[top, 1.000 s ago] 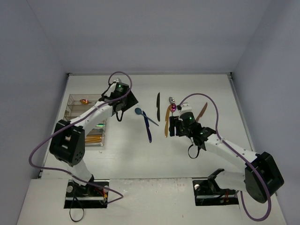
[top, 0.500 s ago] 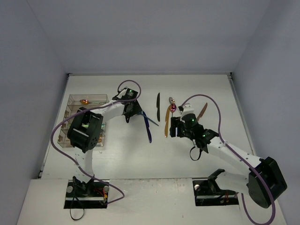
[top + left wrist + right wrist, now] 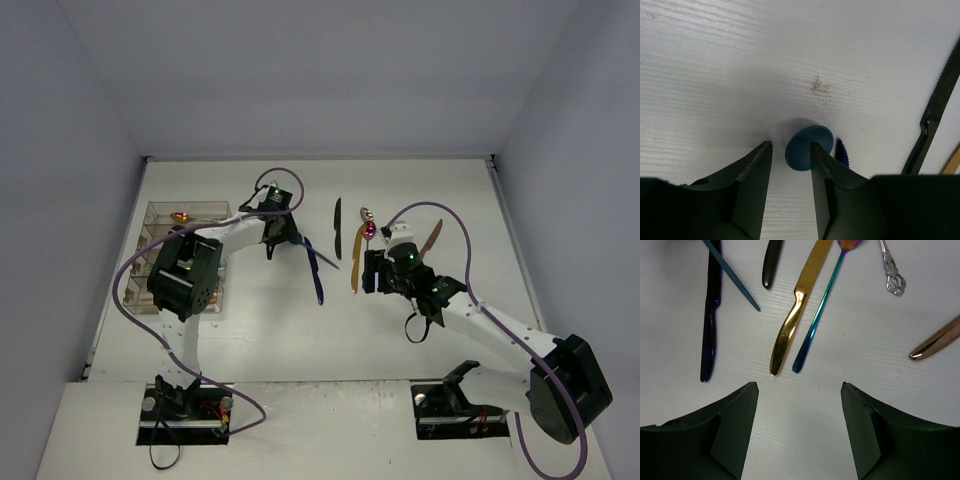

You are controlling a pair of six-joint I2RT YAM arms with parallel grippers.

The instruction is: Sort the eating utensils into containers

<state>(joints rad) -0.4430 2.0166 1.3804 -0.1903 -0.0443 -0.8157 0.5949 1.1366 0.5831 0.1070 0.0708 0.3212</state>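
Note:
A blue spoon [image 3: 805, 145] lies on the white table, and my left gripper [image 3: 788, 145] is low over its bowl. The jaws are open with a narrow gap; the right finger [image 3: 822, 170] overlaps the bowl and bare table shows between them. From above, the left gripper [image 3: 283, 240] hides the bowl and only the spoon handle [image 3: 325, 258] shows. My right gripper [image 3: 800, 390] is wide open and empty, just short of the handle ends of a gold knife [image 3: 792, 315] and an iridescent spoon [image 3: 817, 315]. The clear tray [image 3: 150, 215] stands at the left.
A dark blue knife [image 3: 317, 283] crosses under the blue spoon's handle. A black knife [image 3: 338, 227], a silver utensil [image 3: 365, 213] and a copper one [image 3: 430, 240] lie around the right gripper [image 3: 371, 272]. The tray holds a copper spoon [image 3: 181, 217] and gold pieces [image 3: 203, 295].
My left arm has come down onto the blue spoon's bowl, and its jaws have narrowed. The right arm has barely moved.

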